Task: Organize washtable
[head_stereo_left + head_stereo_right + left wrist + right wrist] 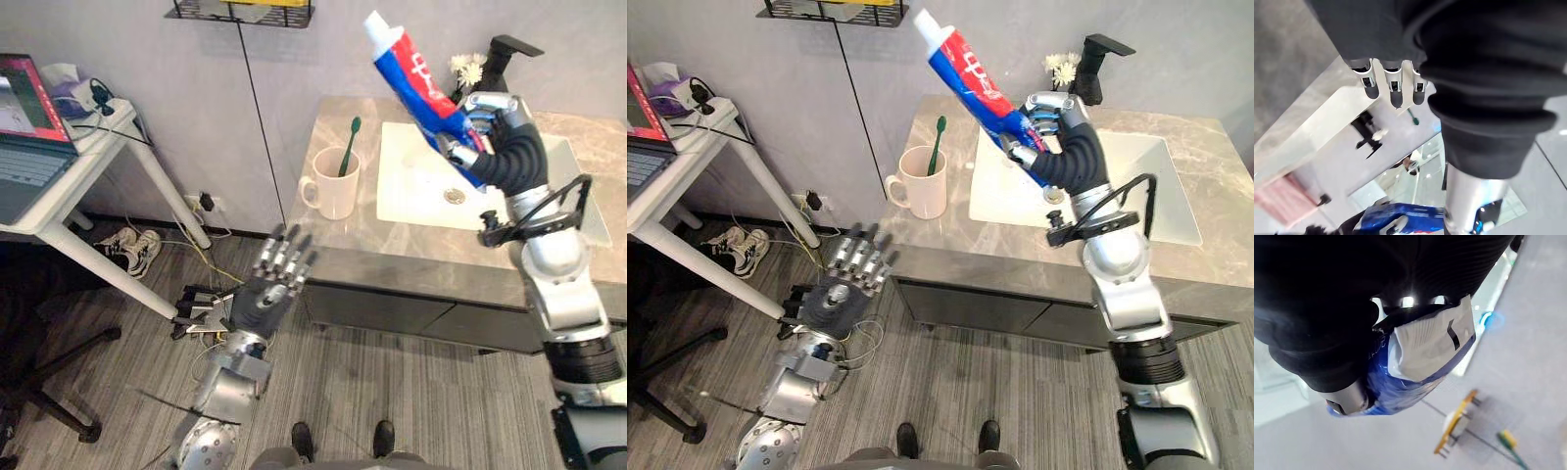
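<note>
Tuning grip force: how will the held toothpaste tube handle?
The toothpaste tube is probably soft, likely denting under the right hand. Held near its crimped end, cap up, it may sway. Its glossy skin looks slippery.

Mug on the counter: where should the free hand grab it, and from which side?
Probably the handle, from the robot's left: the mug stands upright, its handle juts toward the open left hand, and a toothbrush stands in its mouth.

Toothpaste tube [416,76] blue and red (white cap); mug [336,186] cream, toothbrush [350,145] green, countertop [411,245] grey marbled.
</note>
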